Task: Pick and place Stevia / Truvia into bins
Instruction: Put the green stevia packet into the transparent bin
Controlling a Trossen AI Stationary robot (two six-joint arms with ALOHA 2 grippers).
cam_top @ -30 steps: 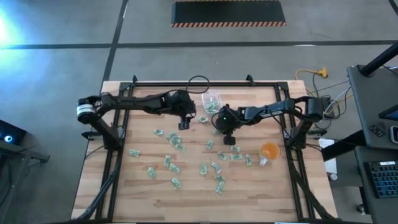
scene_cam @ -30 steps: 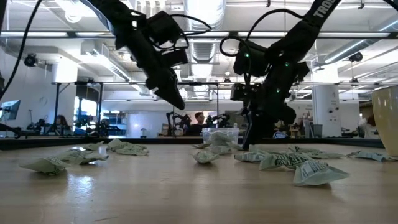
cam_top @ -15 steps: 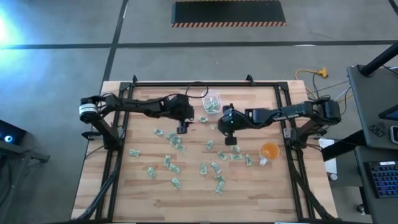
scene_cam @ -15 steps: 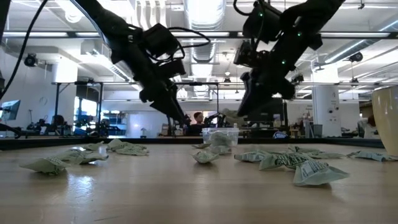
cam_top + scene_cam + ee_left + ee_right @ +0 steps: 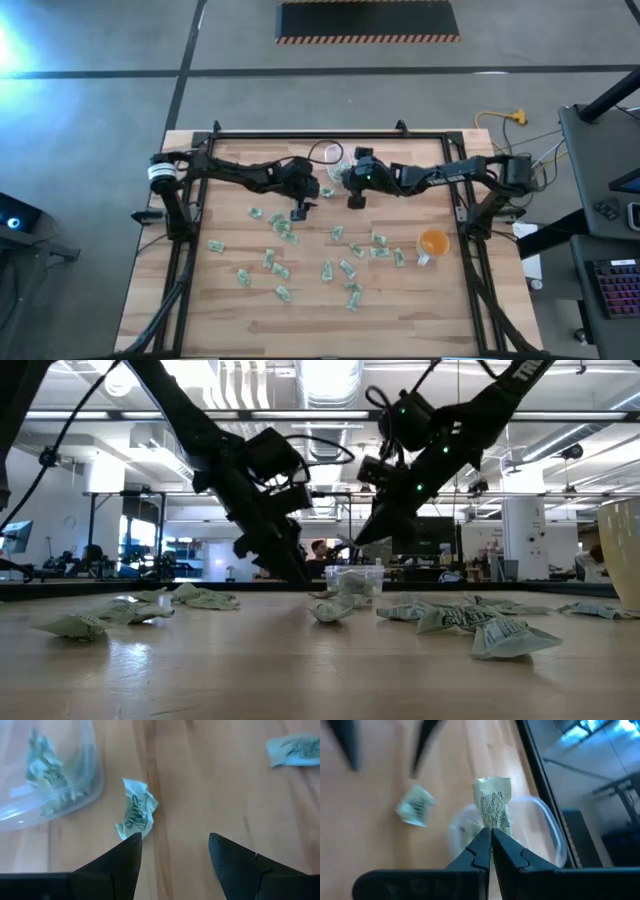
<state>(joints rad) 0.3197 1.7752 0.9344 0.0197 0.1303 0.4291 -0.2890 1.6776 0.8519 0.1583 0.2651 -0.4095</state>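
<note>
A: What is the right gripper (image 5: pixel 491 840) doing?
B: Its fingers are pinched together on one packet (image 5: pixel 493 806) by its lower end. The packet's long axis runs straight on from the fingertips, its free end pointing away from the wrist.

A: And where is that?
B: Over the clear tub (image 5: pixel 338 163) at the table's far middle, which already has a few packets inside.

A: The left gripper (image 5: pixel 172 851)?
B: Spread apart and empty, low over the wood. A crumpled packet (image 5: pixel 136 814) lies just ahead of one finger, beside the tub's wall (image 5: pixel 95 780).

A: The rest?
B: Loose packets (image 5: pixel 282 272) are scattered across the wooden table (image 5: pixel 230 310); an orange cup (image 5: pixel 433 243) stands toward the right edge.
</note>
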